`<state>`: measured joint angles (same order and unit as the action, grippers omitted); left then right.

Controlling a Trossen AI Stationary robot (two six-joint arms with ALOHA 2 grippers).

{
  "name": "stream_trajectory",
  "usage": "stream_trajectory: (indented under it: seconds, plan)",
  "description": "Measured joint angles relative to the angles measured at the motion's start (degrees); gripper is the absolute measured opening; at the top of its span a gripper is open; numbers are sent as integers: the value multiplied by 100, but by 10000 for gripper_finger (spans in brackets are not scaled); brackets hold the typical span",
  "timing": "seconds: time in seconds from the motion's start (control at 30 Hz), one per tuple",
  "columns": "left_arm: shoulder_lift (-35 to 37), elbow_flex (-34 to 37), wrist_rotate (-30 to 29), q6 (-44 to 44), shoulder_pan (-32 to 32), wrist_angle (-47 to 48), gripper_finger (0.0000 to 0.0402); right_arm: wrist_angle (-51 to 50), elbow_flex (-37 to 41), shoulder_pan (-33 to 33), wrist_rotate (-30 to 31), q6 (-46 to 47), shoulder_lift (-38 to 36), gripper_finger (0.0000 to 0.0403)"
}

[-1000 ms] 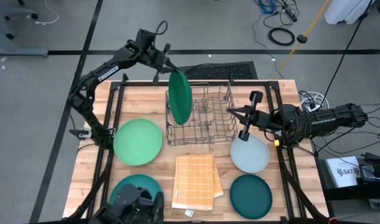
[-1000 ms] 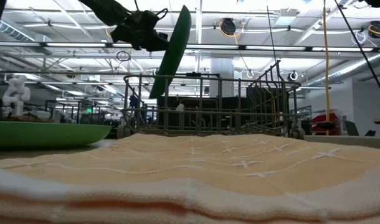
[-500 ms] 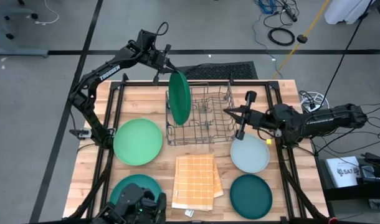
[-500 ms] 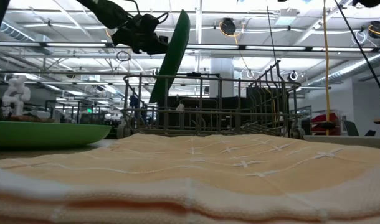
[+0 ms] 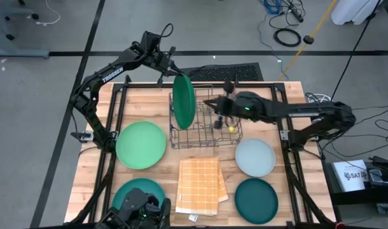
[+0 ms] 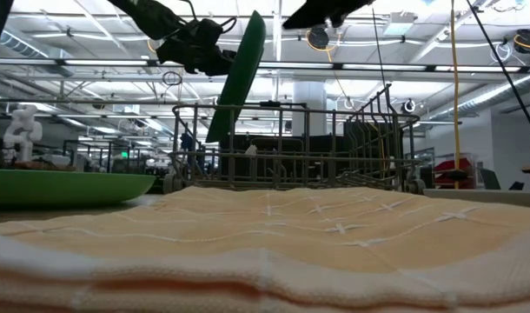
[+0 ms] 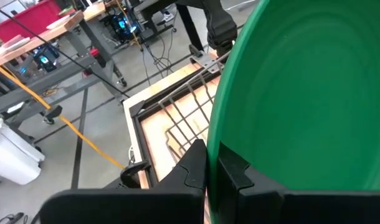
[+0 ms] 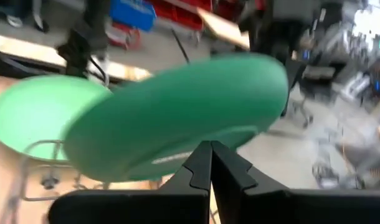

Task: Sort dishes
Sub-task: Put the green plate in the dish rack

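My left gripper [image 5: 174,72] holds the mid green plate [image 5: 184,100] on edge over the left part of the grey wire rack [image 5: 210,124]. In the low view the plate [image 6: 239,74] leans, with its lower edge below the rack's top rail [image 6: 282,107]. My right gripper [image 5: 208,103] is shut and reaches over the rack from the right, just short of the plate's face; the right wrist view shows the plate [image 8: 177,124] close ahead. Flat on the table lie the light green plate [image 5: 140,144], the teal plate [image 5: 135,191], the pale blue-grey plate [image 5: 255,157] and the dark teal plate [image 5: 256,200]. My left gripper pinches the mid green plate's upper rim [image 7: 222,146] between its two fingers [image 7: 193,171], one on each face. It comes at the rim from the table's far left side, slanting down. The plate hangs on edge and tilted, its lower part inside the rack; whether it rests on the wires I cannot tell.
The folded orange-yellow checked cloth [image 5: 199,184] lies in front of the rack, between the plates. A dark camera mount [image 5: 143,210] overlaps the teal plate at the near edge. Bare wood shows right of the rack [image 5: 270,114].
My right arm has swung from above the pale blue-grey plate toward the table's left and far side, across the rack and close to the mid green plate. My left gripper and the plate have stayed nearly where they were.
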<state>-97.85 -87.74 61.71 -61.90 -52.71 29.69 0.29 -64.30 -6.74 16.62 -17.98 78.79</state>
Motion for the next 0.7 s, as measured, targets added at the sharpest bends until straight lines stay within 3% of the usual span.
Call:
stream_trajectory:
  seconds: [0.3,0.7]
  plan:
    - [1,0,-32,3,2,290,21,-148,-612,-396,-17,366,1157,0]
    - [5,0,-640,10,123,908,28,-38,-1012,-368,-211,222,1776,0]
